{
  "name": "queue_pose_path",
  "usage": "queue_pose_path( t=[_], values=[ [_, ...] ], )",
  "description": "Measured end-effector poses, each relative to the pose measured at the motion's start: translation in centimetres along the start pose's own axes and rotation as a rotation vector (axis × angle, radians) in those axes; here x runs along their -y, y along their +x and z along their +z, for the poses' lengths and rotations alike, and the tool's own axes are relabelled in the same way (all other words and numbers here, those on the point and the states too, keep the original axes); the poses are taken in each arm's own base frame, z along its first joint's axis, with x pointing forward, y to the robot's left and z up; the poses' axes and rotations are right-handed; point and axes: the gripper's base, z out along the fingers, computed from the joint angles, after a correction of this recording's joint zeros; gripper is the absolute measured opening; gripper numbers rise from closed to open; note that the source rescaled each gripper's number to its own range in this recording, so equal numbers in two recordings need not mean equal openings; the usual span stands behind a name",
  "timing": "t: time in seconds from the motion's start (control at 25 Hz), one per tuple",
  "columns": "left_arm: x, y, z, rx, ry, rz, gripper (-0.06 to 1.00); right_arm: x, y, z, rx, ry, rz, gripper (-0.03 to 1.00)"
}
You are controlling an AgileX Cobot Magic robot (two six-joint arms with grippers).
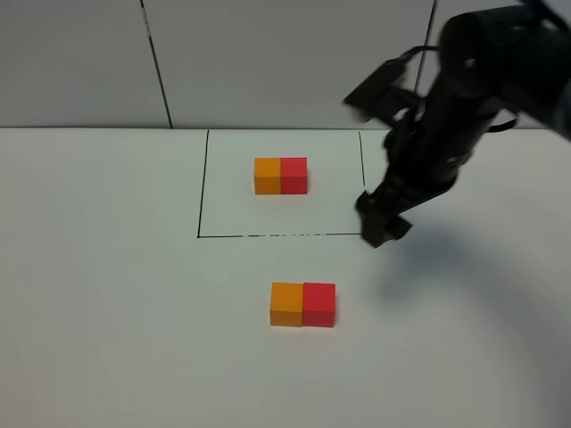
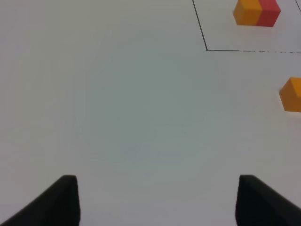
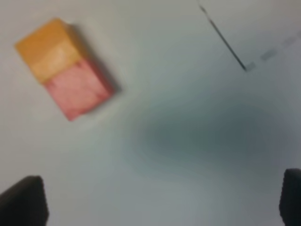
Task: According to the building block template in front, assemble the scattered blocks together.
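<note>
The template (image 1: 281, 176), an orange cube joined to a red cube, sits inside the thin black rectangle (image 1: 200, 192) at the back. In front of the frame, the loose orange cube (image 1: 286, 304) and the loose red cube (image 1: 318, 304) lie side by side and touching, orange on the left. My right gripper (image 1: 385, 227) hangs above the table near the frame's front right corner, open and empty. Its wrist view shows the orange cube (image 3: 47, 49) and red cube (image 3: 77, 92) joined, ahead of the gripper (image 3: 157, 202). My left gripper (image 2: 160, 202) is open and empty, far left of the orange cube (image 2: 291, 94).
The white table (image 1: 107, 294) ends at a grey panelled wall (image 1: 80, 62) behind it. The right arm's dark body (image 1: 473, 80) reaches in from the upper right. The left arm is out of the exterior high view. The left wrist view also shows the template (image 2: 257, 12).
</note>
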Motion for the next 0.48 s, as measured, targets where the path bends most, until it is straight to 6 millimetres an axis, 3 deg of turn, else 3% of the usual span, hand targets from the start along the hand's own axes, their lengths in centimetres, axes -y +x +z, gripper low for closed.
queue_pose_path(
  t=[0.16,0.28,0.36,0.48],
  values=[
    [0.0,0.0,0.0,0.0,0.0,0.0,0.53,6.8,5.3,-2.5,-0.028,0.055,0.336,1.0],
    [0.0,0.0,0.0,0.0,0.0,0.0,0.53,9.9,10.2,-4.8,-0.03,0.105,0.541,1.0],
    [0.0,0.0,0.0,0.0,0.0,0.0,0.53,10.5,13.2,-6.6,-0.025,0.134,0.637,1.0],
    [0.0,0.0,0.0,0.0,0.0,0.0,0.53,9.3,17.5,-9.2,0.0,0.179,0.753,1.0]
  ],
)
